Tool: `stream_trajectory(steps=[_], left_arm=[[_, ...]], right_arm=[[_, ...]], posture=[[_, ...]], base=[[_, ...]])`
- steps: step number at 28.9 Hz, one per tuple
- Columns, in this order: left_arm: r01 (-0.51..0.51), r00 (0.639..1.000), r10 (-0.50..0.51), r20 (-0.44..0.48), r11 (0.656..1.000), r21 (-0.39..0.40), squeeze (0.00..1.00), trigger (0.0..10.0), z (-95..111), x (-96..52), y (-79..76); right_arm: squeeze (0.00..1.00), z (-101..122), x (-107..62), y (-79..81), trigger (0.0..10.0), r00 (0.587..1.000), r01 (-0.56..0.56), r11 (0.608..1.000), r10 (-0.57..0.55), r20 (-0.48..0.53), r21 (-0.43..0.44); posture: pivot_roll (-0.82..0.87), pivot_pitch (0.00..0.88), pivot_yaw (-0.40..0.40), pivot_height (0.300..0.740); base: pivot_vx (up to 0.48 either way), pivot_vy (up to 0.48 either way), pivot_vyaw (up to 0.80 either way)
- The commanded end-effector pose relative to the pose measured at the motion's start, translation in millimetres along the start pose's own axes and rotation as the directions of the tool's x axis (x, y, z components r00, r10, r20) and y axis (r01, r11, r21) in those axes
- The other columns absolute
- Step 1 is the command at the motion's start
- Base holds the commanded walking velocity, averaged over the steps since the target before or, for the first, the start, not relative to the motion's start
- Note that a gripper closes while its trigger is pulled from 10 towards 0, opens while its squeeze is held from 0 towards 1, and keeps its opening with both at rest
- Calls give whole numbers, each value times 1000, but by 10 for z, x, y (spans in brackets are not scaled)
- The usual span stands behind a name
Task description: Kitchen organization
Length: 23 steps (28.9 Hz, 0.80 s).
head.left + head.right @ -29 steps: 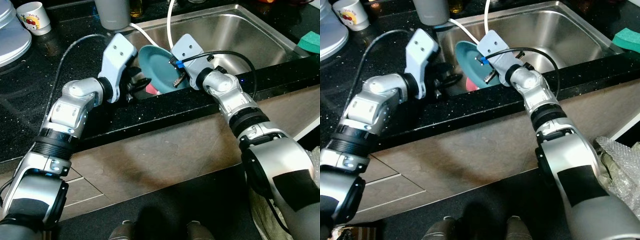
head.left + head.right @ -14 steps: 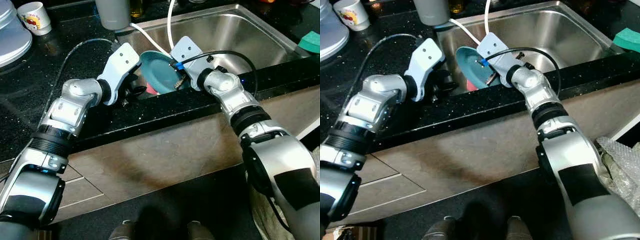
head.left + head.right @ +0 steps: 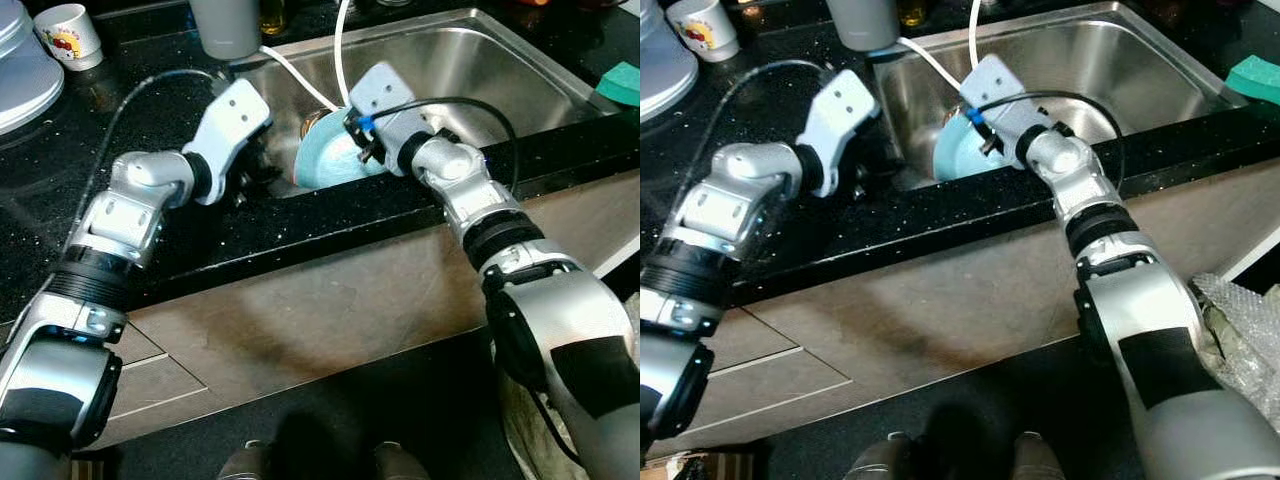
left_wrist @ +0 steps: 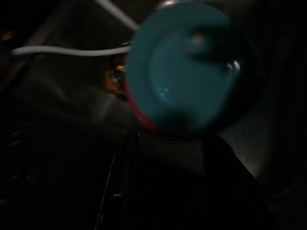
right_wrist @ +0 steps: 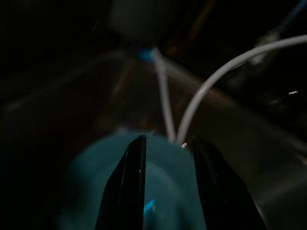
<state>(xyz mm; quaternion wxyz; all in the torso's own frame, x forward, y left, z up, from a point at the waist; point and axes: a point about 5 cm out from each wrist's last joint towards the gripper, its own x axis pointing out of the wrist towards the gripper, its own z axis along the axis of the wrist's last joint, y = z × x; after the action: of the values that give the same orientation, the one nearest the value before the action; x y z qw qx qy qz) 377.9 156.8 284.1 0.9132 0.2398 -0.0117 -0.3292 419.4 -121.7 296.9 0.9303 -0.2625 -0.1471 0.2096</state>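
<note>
Teal plate (image 3: 325,160): stood on edge with its hollow face to the camera a second ago; now tipped flatter, hollow face still up, against the near wall of the sink (image 3: 480,70).
Right end effector (image 3: 352,152): stayed at about the same height, open fingers (image 5: 135,182) over the plate.
Left end effector (image 3: 258,172): barely moved, still at the sink edge beside the plate.
Red item: went mostly out of sight behind the plate.

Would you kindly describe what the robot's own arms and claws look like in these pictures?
Both arms are silver metal in rounded segments, with ribbed black rings at the joints and black patches on the upper parts. Each wrist carries a flat white plastic plate with small holes. A thin black cable loops over each arm; the right one ends by a small blue connector. The left claw and right claw each have two long black fingers.
</note>
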Motion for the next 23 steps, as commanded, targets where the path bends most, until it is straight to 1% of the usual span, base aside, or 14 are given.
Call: stream_trajectory(steps=[1,3,5,6,7,8,10,11,12,13,14,18,22,23], left_arm=[[-50,999,50,21,998,-26,0,10000,79,-93,110],[-70,995,75,66,995,-74,0,10000,137,-162,162],[-99,978,125,166,983,-157,0,10000,239,-293,237],[-99,978,125,166,983,-157,0,10000,239,-293,237],[-110,965,152,212,974,-196,0,10000,278,-353,268],[-110,965,152,212,974,-196,0,10000,278,-353,268],[-94,938,180,296,954,-284,0,10000,327,-450,267],[-94,938,180,296,954,-284,0,10000,327,-450,267],[-65,929,171,329,949,-309,0,10000,338,-479,227],[-65,929,171,329,949,-309,0,10000,338,-479,227],[25,914,114,389,942,-335,0,10000,367,-512,88],[91,901,75,428,930,-355,0,10000,396,-537,-27],[138,914,11,406,932,-336,0,10000,353,-534,-160],[192,916,-55,397,930,-314,0,10000,329,-529,-274]], right_arm=[[0,206,11,-124,10000,990,66,996,-74,120,66],[0,301,-13,-214,10000,971,108,981,-139,197,159],[0,414,-86,-351,10000,919,137,936,-242,310,326],[0,414,-86,-351,10000,919,137,936,-242,310,326],[0,430,-130,-416,10000,893,142,899,-297,338,414],[0,430,-130,-416,10000,893,142,899,-297,338,414],[0,383,-228,-497,10000,856,120,808,-378,352,577],[0,383,-228,-497,10000,856,120,808,-378,352,577],[0,354,-273,-494,10000,847,97,772,-395,355,628],[0,354,-273,-494,10000,847,97,772,-395,355,628],[0,302,-349,-421,10000,844,53,731,-396,361,680],[0,259,-401,-342,10000,851,38,720,-387,355,693],[0,226,-452,-263,10000,864,7,690,-369,343,724],[0,217,-474,-173,10000,879,-26,679,-334,340,733]], posture=[[61,165,61,740],[61,164,62,740],[61,155,49,740],[61,155,49,740],[61,154,45,740],[61,154,45,740],[61,148,32,740],[61,148,32,740],[60,144,25,740],[60,144,25,740],[58,141,23,740],[54,144,27,740],[54,144,21,740],[52,146,20,740]], base=[[0,0,0],[0,0,0],[0,0,0],[0,0,0],[0,0,0],[0,0,0],[0,0,0],[0,0,0],[0,0,0],[0,0,0],[0,0,0],[0,0,0],[0,0,0],[0,0,0]])
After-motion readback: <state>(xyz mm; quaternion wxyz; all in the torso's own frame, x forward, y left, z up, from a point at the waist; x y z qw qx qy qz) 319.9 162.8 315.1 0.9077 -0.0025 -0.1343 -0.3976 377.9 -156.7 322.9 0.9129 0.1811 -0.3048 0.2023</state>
